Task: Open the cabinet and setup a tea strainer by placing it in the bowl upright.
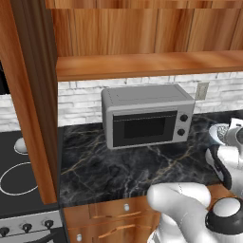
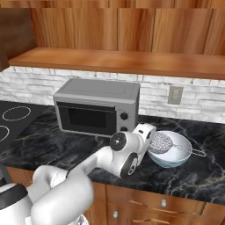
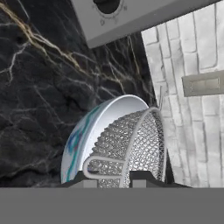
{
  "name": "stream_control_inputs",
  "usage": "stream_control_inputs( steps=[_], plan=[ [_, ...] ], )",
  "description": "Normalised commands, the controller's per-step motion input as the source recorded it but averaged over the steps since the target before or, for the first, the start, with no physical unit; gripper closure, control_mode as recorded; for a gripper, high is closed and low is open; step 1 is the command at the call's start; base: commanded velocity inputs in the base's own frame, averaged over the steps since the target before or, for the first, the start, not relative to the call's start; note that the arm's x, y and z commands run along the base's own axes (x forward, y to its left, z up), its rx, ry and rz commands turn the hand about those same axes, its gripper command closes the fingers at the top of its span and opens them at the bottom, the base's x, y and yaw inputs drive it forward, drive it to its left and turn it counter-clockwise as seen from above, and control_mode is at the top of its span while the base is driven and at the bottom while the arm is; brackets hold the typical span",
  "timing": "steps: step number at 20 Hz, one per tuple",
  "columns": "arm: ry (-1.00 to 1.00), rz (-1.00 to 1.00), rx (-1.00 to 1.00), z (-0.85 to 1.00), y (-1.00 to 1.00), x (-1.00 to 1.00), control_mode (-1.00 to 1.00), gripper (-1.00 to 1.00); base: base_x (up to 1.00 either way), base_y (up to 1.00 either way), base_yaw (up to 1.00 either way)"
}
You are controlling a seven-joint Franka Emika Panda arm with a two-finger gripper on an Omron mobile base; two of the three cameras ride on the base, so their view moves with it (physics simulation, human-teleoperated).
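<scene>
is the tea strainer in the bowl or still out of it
In. In the right base view the tea strainer has its mesh basket inside the bowl, handle sticking out over the rim.

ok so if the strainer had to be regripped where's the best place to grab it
Probably the strainer's rim by the small wire loop, where the gripper is shut on it now, coming from above the bowl. The mesh is rounded and soft, and the thin handle lies low across the bowl's far rim, so the stiff metal rim, standing clear of the bowl, looks like the firmest edge to pinch.
</scene>
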Motion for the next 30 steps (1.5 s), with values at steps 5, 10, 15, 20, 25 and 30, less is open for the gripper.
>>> stream_control_inputs(
  steps=[5, 10, 15, 20, 25, 30],
  plan=[
    [0.09, 0.0, 0.0, -0.2, -0.19, 0.32, -1.0, 1.0, 0.0, 0.0, 0.0],
    [0.09, 0.0, 0.0, -0.32, -0.24, 0.29, -1.0, 1.0, 0.0, 0.0, 0.0],
    [0.01, 0.03, 0.0, -0.26, -0.07, 0.03, -1.0, 1.0, 0.0, 0.0, 0.0],
    [-0.06, 0.08, 0.0, -0.2, 0.0, 0.0, -1.0, 1.0, 0.0, 0.0, 0.0],
    [0.0, 0.05, 0.0, -0.08, 0.0, 0.0, -1.0, 1.0, 0.0, 0.0, 0.0],
    [0.0, 0.03, 0.0, -0.01, 0.0, 0.0, -1.0, -1.0, 0.0, 0.0, 0.0]
  ],
)
